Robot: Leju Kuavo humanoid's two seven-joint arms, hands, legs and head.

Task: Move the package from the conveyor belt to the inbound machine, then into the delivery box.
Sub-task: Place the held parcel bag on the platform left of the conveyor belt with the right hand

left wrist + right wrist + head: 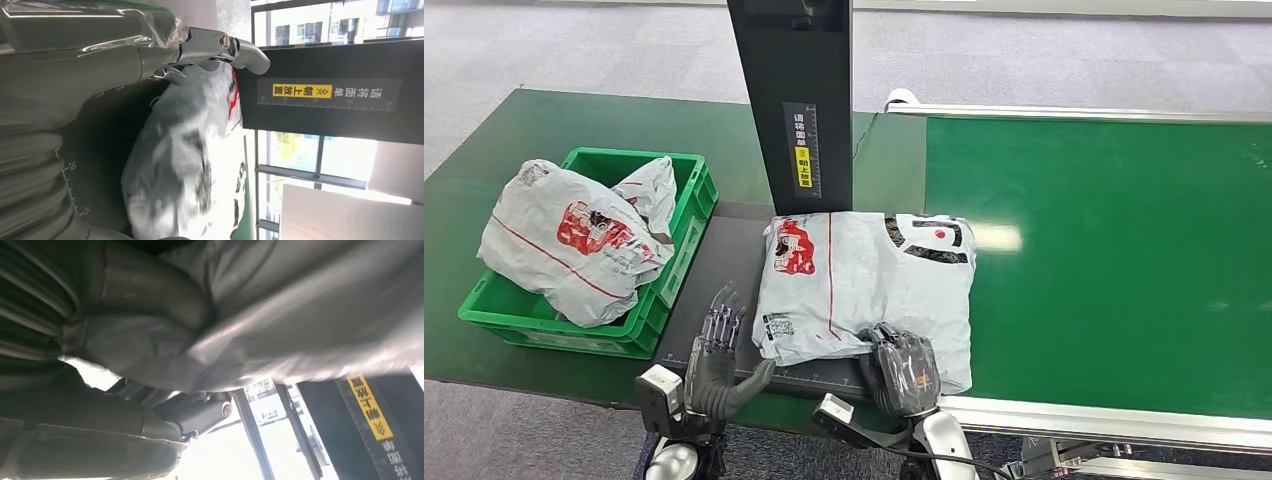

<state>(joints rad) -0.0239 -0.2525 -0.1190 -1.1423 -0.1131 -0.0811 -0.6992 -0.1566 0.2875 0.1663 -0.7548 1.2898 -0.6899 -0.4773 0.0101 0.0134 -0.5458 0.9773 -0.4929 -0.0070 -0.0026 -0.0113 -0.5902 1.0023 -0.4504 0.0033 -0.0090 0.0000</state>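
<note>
Green belt runs off to your right, and the package [864,285] lies flat on the dark scanner plate [724,260] under the black post [794,100], its right part lapping onto the belt. Your right hand [907,372] is open at its near edge; your left hand [717,350] stands spread just beside its left edge, holding nothing. It looks soft and slippery (a limp poly mailer), so take bunched film. Farther left, the green crate [686,200] already holds parcels.

package [864,280]: glossy crinkled plastic | crate [686,215]: green plastic | belt [1104,250]: matt green
</note>
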